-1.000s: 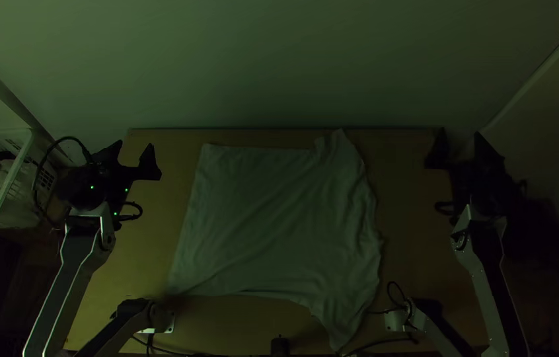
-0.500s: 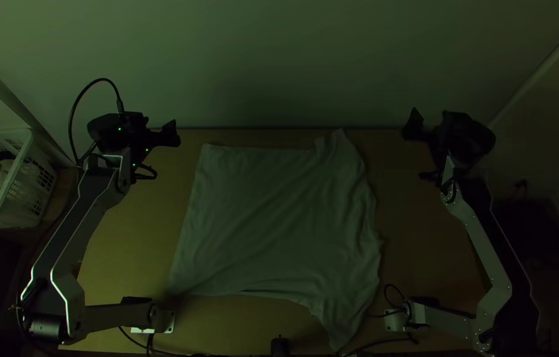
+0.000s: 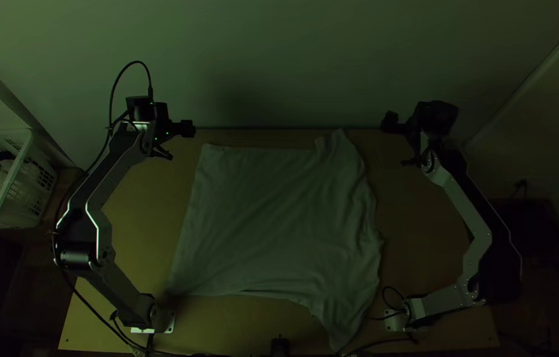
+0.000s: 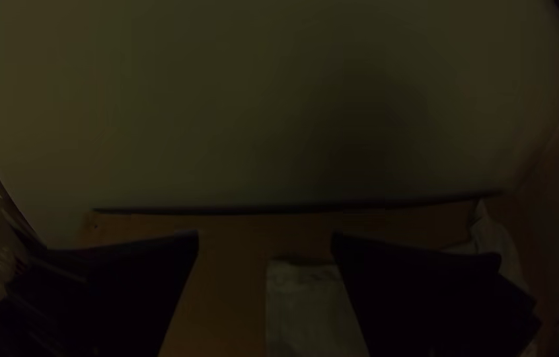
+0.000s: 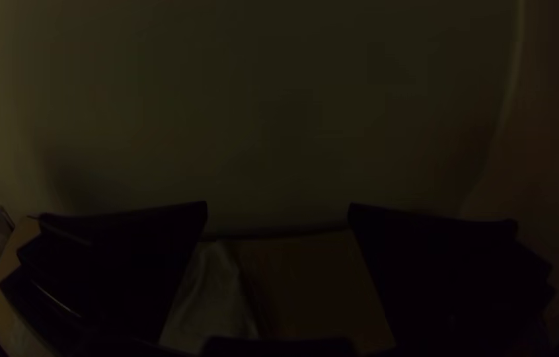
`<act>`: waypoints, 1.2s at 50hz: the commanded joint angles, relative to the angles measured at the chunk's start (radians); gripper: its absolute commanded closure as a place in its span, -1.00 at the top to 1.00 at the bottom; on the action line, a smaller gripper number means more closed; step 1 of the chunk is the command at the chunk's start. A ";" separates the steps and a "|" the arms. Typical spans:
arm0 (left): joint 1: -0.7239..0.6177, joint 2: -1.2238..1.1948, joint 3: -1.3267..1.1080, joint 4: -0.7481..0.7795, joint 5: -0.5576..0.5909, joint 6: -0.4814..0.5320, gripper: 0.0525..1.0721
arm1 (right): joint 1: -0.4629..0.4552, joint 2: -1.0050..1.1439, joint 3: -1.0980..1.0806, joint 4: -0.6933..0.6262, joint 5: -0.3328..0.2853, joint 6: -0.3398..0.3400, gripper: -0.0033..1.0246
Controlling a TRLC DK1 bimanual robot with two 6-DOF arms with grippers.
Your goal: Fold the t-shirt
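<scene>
My left gripper [image 3: 187,128] hangs over the table's far edge, left of the t-shirt's far left corner. In the left wrist view the left gripper [image 4: 265,239] is open, the pale t-shirt [image 4: 302,307] lying below and beyond its fingers. My right gripper [image 3: 390,123] is at the far edge too, right of the shirt's raised far right corner. The right wrist view shows the right gripper [image 5: 278,206] open with nothing between its fingers, above the t-shirt [image 5: 210,297]. The light t-shirt [image 3: 273,218] lies spread, wrinkled along its right side, with points at its far and near right corners.
A white basket [image 3: 18,188] holding cloth stands left of the table. Bare wooden table [image 3: 141,231] shows on both sides of the shirt. A pale wall [image 3: 279,66] rises behind the far edge. Cables run along the near edge by the arm bases.
Both grippers have moved inward along the far edge, the left one rightward and the right one leftward, and both grippers came down lower. The t-shirt has stayed still.
</scene>
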 commanded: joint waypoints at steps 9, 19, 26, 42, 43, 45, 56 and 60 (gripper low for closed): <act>0.006 0.206 0.262 -0.178 0.009 -0.033 0.90 | 0.039 0.120 0.084 -0.061 0.005 0.064 0.90; 0.001 0.281 0.300 -0.229 0.049 -0.031 0.89 | 0.053 0.197 0.162 -0.204 0.001 0.083 0.90; 0.001 0.335 0.308 -0.244 0.058 -0.034 0.89 | 0.055 0.217 0.172 -0.224 -0.013 0.092 0.90; -0.005 0.458 0.389 -0.266 0.058 -0.006 0.76 | 0.055 0.212 0.167 -0.227 -0.026 0.109 0.90; -0.007 0.461 0.390 -0.264 0.058 -0.003 0.76 | 0.055 0.209 0.166 -0.227 -0.026 0.110 0.90; -0.007 0.470 0.398 -0.264 0.058 -0.002 0.75 | 0.055 0.208 0.164 -0.227 -0.026 0.110 0.90; -0.008 0.517 0.421 -0.281 0.058 0.024 0.65 | 0.050 0.206 0.156 -0.227 -0.024 0.120 0.90; -0.010 0.525 0.421 -0.289 0.058 0.029 0.65 | 0.045 0.217 0.147 -0.230 -0.024 0.163 0.90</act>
